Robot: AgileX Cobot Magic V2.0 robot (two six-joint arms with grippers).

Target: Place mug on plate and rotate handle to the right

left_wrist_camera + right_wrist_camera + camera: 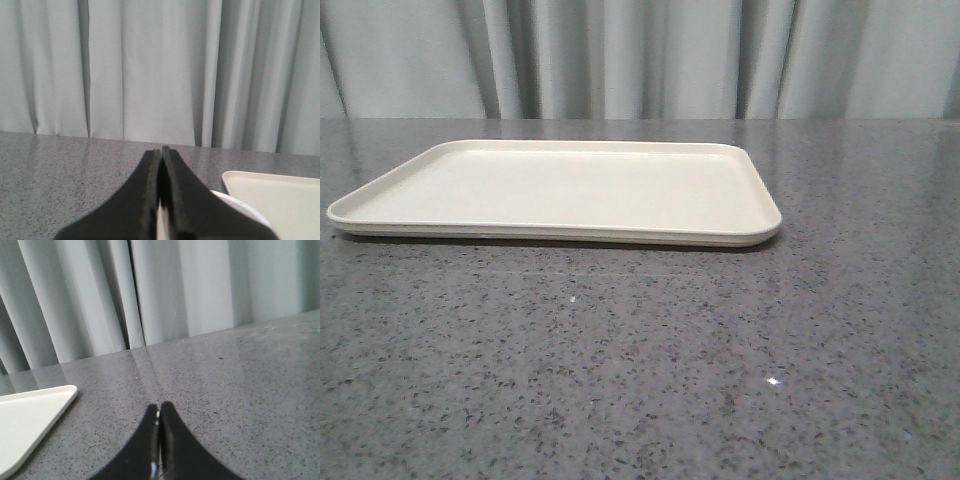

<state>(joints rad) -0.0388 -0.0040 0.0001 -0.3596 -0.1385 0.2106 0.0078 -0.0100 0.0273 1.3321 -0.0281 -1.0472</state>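
Only the plate (560,190) shows ahead; both end effectors (161,155) (159,412) pinched together, holding nothing.

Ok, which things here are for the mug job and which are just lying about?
For the job: plate; left claw and right claw, both shut; white rounded thing by the left claw, possibly the mug, too hidden to tell.
Just there: grey table; curtain.

Speckled grey stone table (640,380), pale pleated curtain (640,55) behind its far edge
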